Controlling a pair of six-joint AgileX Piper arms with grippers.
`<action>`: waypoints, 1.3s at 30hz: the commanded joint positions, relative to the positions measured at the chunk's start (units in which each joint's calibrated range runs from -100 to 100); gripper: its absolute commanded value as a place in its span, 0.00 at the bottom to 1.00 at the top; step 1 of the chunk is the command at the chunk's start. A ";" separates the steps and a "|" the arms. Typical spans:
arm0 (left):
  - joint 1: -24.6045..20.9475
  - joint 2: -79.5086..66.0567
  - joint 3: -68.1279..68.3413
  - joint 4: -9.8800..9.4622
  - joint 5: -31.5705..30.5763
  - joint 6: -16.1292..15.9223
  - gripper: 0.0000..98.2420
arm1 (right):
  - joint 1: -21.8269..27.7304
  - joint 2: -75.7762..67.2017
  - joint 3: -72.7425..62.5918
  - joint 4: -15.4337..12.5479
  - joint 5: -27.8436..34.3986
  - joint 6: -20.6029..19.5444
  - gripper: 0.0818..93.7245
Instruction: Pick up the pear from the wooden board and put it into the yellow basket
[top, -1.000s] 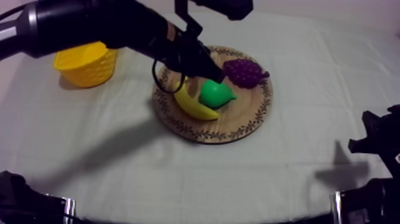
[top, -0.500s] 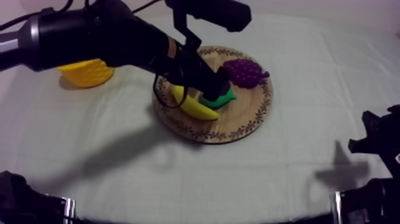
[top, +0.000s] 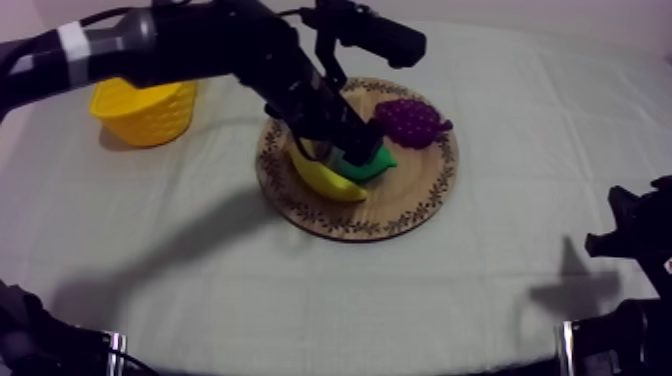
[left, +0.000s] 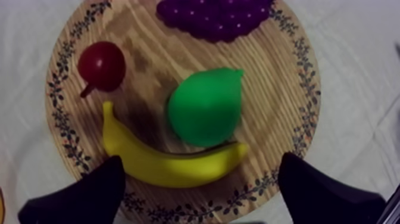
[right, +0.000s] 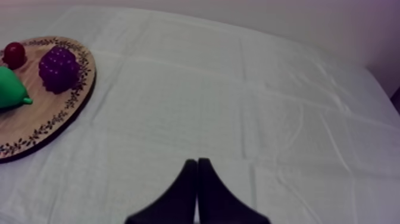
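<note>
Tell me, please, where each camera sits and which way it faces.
Top view: above the cloth, slanting down on wooden board and yellow basket; left arm at upper left.
Left wrist view: on left arm, straight down on pear; open left claw shows.
Right wrist view: on right arm, across the cloth; shut right claw shows.
Both wrist views share pear, grapes, board.

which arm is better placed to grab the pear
Left. The left gripper hangs open right over the pear on the board. The right gripper is shut and sits well away from the board.
</note>
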 joint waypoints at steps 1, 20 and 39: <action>-0.09 3.61 -6.07 0.05 6.47 -0.08 0.98 | 0.00 -0.02 0.04 0.00 0.02 -0.01 0.00; 0.53 18.94 -23.69 0.26 24.18 0.29 0.81 | 0.00 -0.02 0.04 0.00 0.02 0.00 0.00; 2.01 23.31 -32.00 -4.41 31.52 3.49 0.57 | 0.00 -0.02 0.04 0.00 0.02 0.00 0.00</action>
